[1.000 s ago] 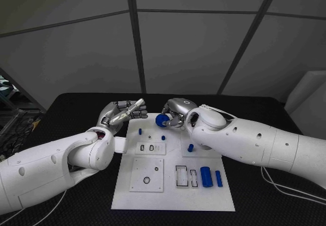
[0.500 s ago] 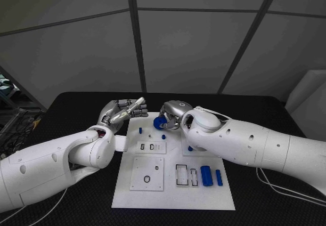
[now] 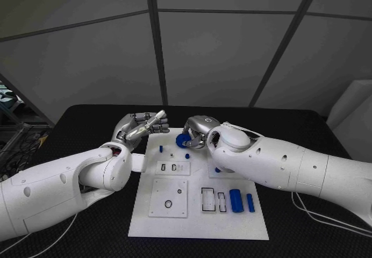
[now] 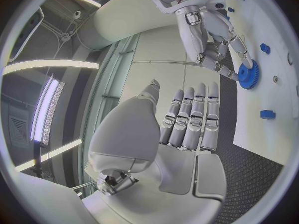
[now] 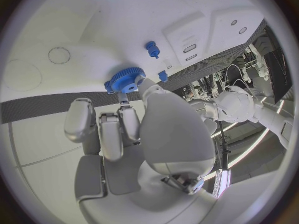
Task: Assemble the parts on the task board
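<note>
Fingers of the right hand are pinching a blue gear in the head view, holding it just above the far end of the white task board. The left hand is hanging beside the board's far left corner, its fingers lying straight and close together around nothing. Small blue pegs are standing on the far part of the board, and two blue cylinders are lying near its right edge. The board is resting on the black table.

From the left wrist, the left hand is showing flat, empty fingers, with the gear sitting at the right hand's fingertips.

From the right wrist, the right hand is gripping the gear over the board.
</note>
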### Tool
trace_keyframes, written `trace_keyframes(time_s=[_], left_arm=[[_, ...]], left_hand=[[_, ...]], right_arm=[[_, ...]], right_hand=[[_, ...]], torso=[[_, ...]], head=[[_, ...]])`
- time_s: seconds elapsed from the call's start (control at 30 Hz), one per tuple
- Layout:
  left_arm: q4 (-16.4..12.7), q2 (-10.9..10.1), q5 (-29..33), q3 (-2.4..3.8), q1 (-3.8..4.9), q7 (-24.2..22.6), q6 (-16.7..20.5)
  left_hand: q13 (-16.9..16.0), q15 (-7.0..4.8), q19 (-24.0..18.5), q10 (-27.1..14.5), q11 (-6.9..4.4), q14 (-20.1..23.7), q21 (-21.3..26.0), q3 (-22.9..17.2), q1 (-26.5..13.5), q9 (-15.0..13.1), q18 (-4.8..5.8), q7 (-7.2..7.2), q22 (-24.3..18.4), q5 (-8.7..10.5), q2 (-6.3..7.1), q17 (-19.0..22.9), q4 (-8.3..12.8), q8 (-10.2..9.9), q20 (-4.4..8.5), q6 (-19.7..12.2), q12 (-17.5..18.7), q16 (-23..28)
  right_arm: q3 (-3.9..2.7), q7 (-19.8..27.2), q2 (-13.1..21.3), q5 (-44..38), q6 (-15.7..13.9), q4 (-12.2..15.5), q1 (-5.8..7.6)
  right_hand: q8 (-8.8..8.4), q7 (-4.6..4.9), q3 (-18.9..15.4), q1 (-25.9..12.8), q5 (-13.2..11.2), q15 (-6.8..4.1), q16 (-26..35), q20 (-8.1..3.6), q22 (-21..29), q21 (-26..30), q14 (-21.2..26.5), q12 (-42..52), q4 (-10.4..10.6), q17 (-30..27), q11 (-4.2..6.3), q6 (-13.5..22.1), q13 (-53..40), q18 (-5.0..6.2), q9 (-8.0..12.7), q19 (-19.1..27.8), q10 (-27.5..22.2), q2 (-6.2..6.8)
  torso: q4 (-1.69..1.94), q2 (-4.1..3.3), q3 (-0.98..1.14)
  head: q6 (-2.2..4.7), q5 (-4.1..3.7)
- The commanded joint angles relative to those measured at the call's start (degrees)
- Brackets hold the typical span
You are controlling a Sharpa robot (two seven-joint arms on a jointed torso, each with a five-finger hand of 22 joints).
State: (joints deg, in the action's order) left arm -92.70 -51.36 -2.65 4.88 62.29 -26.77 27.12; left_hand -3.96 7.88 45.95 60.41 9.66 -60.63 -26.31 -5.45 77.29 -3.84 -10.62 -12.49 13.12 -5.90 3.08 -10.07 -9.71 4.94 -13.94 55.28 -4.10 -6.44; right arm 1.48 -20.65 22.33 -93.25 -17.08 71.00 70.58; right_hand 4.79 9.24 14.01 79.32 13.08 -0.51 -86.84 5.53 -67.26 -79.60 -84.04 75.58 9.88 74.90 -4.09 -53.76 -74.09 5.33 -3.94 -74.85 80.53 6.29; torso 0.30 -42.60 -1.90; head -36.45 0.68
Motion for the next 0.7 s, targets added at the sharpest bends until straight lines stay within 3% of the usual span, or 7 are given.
trace_keyframes(time_s=[0.03,0.23,0.43,0.6,0.7], left_arm=[[0.0,0.0,-0.4,0.06,0.15,0.0,-0.2],[0.0,0.0,-0.4,0.06,0.16,0.0,-0.1],[0.0,0.1,-0.4,0.06,0.17,0.0,-0.1],[0.0,0.1,-0.4,0.06,0.17,0.1,-0.1],[0.0,0.1,-0.4,0.06,0.17,0.1,-0.1]], left_hand=[[0.1,-0.11,-0.3,-0.1,0.38,0.3,-0.1,0.0,0.1,0.0,0.42,-0.43,0.1,0.23,-0.70,-0.1,0.5,-0.3,0.07,0.1,0.3,0.1],[0.1,-0.10,-0.4,-0.1,0.39,0.4,-0.1,0.0,0.1,0.0,0.42,-0.44,0.1,0.24,-0.70,-0.1,0.5,-0.3,0.06,0.0,0.3,0.2],[0.1,-0.03,-0.6,-0.5,0.53,0.4,-0.2,0.1,0.1,0.1,0.40,-0.61,0.1,0.26,-0.65,-0.2,0.7,-0.6,-0.02,-0.3,0.4,0.4],[0.1,-0.02,-0.6,-0.5,0.55,0.4,-0.2,0.1,0.1,0.1,0.40,-0.65,0.1,0.26,-0.66,-0.2,0.7,-0.6,-0.03,-0.4,0.5,0.4],[0.1,-0.02,-0.6,-0.5,0.55,0.4,-0.2,0.1,0.1,0.1,0.40,-0.65,0.1,0.26,-0.66,-0.2,0.7,-0.6,-0.03,-0.4,0.5,0.4]], right_arm=[[-0.03,-0.3,0.0,-0.6,1.2,-0.2,0.13],[-0.03,0.3,0.1,-0.2,1.7,-0.2,0.12],[-0.02,1.4,0.2,1.8,3.2,-0.2,0.11],[-0.02,1.7,0.4,2.7,3.7,-0.2,0.11],[-0.02,1.8,0.5,3.4,4.0,-0.4,0.11]], right_hand=[[-0.85,0.28,-0.2,-0.5,-0.1,0.57,0.2,0.66,0.1,0.4,-4.0,-0.3,-0.1,5.6,-0.25,1.2,0.3,-0.55,0.3,0.0,-0.5,1.32],[-0.95,0.43,-1.3,-3.0,2.3,0.86,0.1,1.09,0.0,0.4,-4.0,-0.2,1.5,5.8,-0.48,1.4,0.2,-0.51,0.1,0.0,-0.5,1.91],[-0.85,0.37,-1.8,-6.5,7.7,0.89,0.0,1.17,-0.1,0.4,-4.1,-0.1,4.6,6.0,-0.48,1.1,0.0,-0.51,0.0,0.0,-0.5,0.76],[-0.68,0.25,-1.7,-8.6,10.1,0.83,-0.1,1.15,-0.2,0.3,-4.1,0.4,6.4,6.2,-0.40,0.5,-0.5,-0.53,-0.1,-0.1,-0.3,-0.34],[-0.69,0.20,-1.6,-9.2,11.3,0.79,-0.1,1.11,-0.3,0.2,-4.1,0.6,6.5,6.3,-0.34,0.3,-0.6,-0.54,-0.1,-0.2,-0.2,-0.34]], torso=[[-0.06,0.01,0.03],[-0.07,-0.01,0.04],[-0.04,-0.01,0.02],[-0.05,0.00,0.03],[-0.07,0.00,0.03]], head=[[-0.11,0.22],[-0.13,0.18],[-0.19,0.09],[-0.28,0.09],[-0.28,0.08]])
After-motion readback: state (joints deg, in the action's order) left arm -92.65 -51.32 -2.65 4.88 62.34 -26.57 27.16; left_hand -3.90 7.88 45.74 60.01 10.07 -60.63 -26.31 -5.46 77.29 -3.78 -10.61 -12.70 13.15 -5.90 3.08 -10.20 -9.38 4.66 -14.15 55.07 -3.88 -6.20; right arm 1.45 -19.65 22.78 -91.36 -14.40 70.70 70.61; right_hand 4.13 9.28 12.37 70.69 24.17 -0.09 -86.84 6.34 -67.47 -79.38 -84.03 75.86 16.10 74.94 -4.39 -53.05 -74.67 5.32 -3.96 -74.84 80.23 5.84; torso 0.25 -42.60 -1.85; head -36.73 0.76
